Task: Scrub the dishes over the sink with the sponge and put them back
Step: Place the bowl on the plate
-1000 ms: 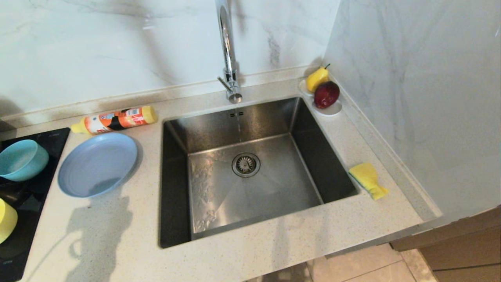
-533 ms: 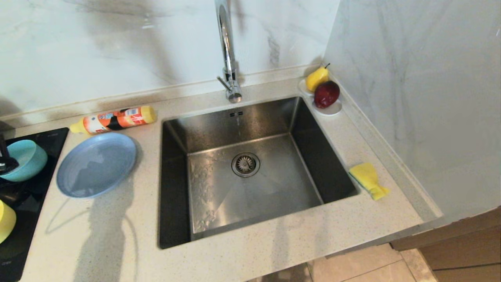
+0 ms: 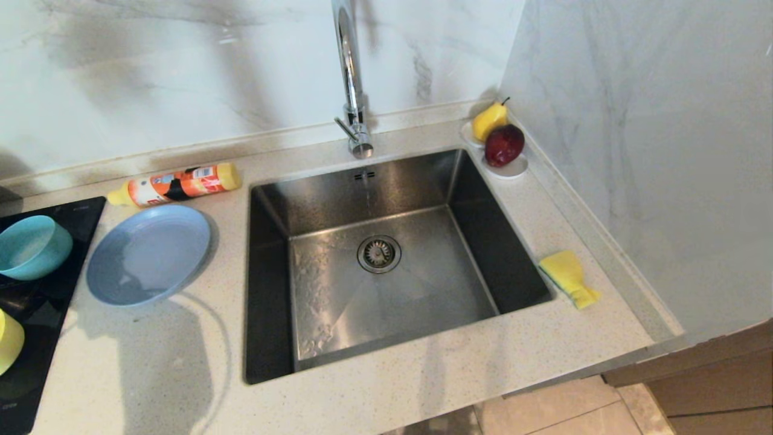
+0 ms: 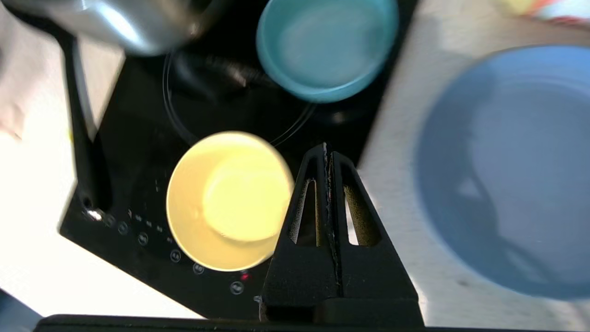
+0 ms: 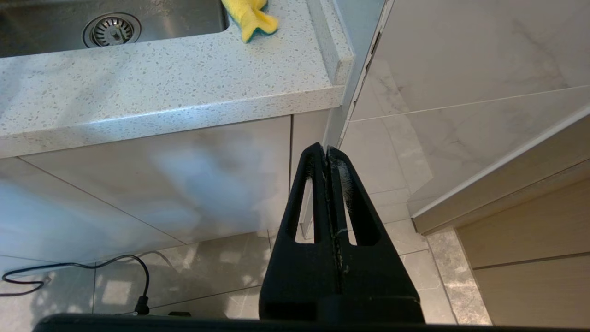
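The sink (image 3: 338, 302) fills the middle of the counter. The yellow sponge (image 3: 567, 278) lies on the counter at the sink's right rim. Left of the sink rests the grey-blue plate (image 3: 148, 254). The teal bowl (image 3: 30, 248) and the yellow bowl (image 3: 9, 341) stand on the black cooktop. My left gripper (image 4: 327, 147) hangs shut and empty above the cooktop's edge, between the yellow bowl (image 4: 230, 200) and the plate (image 4: 507, 170). My right gripper (image 5: 326, 150) is parked shut below the counter front.
An orange detergent bottle (image 3: 178, 184) lies behind the plate. A white dish with a pear and an apple (image 3: 501, 145) sits in the back right corner against the wall. A metal pot with a black handle (image 4: 124, 23) stands on the cooktop (image 3: 36, 302) beyond the bowls.
The left gripper's tip showed at the head view's left edge by the teal bowl half a second ago and has left that view. Its shadow has spread across the front counter.
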{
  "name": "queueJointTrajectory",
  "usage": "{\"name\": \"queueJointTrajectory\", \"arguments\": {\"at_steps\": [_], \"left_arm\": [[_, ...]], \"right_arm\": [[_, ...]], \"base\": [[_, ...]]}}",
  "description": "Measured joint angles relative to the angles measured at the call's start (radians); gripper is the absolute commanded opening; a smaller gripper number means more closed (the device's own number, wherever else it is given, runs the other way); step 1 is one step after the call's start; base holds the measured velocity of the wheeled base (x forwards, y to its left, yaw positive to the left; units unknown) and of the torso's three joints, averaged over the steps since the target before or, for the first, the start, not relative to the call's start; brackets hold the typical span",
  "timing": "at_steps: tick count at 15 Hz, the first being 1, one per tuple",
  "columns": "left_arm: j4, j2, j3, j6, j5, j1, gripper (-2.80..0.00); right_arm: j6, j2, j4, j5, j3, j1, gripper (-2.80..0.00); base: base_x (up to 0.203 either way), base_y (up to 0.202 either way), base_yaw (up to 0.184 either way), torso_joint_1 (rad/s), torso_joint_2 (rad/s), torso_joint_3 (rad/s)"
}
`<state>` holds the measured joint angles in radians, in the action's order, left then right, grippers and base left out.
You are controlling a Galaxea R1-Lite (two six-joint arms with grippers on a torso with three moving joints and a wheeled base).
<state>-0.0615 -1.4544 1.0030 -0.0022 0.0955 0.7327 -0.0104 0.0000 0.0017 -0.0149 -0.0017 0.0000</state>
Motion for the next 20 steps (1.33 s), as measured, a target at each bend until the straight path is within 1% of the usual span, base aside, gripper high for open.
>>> {"name": "queueJointTrajectory", "arguments": {"at_steps": [2,4,5,8,10,11,15,17,20], "left_arm": [[0.000,-0.038,-0.009,-0.008,0.117,0.092,-2.80],[0.001,-0.068,-0.032,-0.009,0.233,0.160,-2.80],[0.001,-0.084,-0.041,-0.008,0.262,0.182,-2.80],[0.002,-0.137,-0.058,-0.002,0.278,0.228,-2.80],[0.003,-0.169,-0.063,-0.001,0.284,0.244,-2.80],[0.005,-0.184,-0.064,-0.003,0.293,0.247,0.00],[0.087,-0.211,-0.066,-0.012,0.362,0.252,0.00],[0.126,-0.212,-0.063,-0.012,0.372,0.253,0.00],[0.124,-0.224,-0.061,-0.013,0.373,0.252,0.00]], "right_arm": [[0.000,0.000,0.000,0.000,0.000,0.000,-2.80],[0.000,0.000,0.000,0.000,0.000,0.000,-2.80],[0.000,0.000,0.000,0.000,0.000,0.000,-2.80],[0.000,0.000,0.000,0.000,0.000,0.000,-2.80],[0.000,0.000,0.000,0.000,0.000,0.000,-2.80],[0.000,0.000,0.000,0.000,0.000,0.000,-2.80],[0.000,0.000,0.000,0.000,0.000,0.000,-2.80],[0.000,0.000,0.000,0.000,0.000,0.000,-2.80],[0.000,0.000,0.000,0.000,0.000,0.000,-2.80]], "base": [[0.000,0.000,0.000,0.000,0.00,0.000],[0.000,0.000,0.000,0.000,0.00,0.000],[0.000,0.000,0.000,0.000,0.00,0.000],[0.000,0.000,0.000,0.000,0.00,0.000],[0.000,0.000,0.000,0.000,0.00,0.000],[0.000,0.000,0.000,0.000,0.00,0.000],[0.000,0.000,0.000,0.000,0.00,0.000],[0.000,0.000,0.000,0.000,0.00,0.000],[0.000,0.000,0.000,0.000,0.00,0.000]]}}
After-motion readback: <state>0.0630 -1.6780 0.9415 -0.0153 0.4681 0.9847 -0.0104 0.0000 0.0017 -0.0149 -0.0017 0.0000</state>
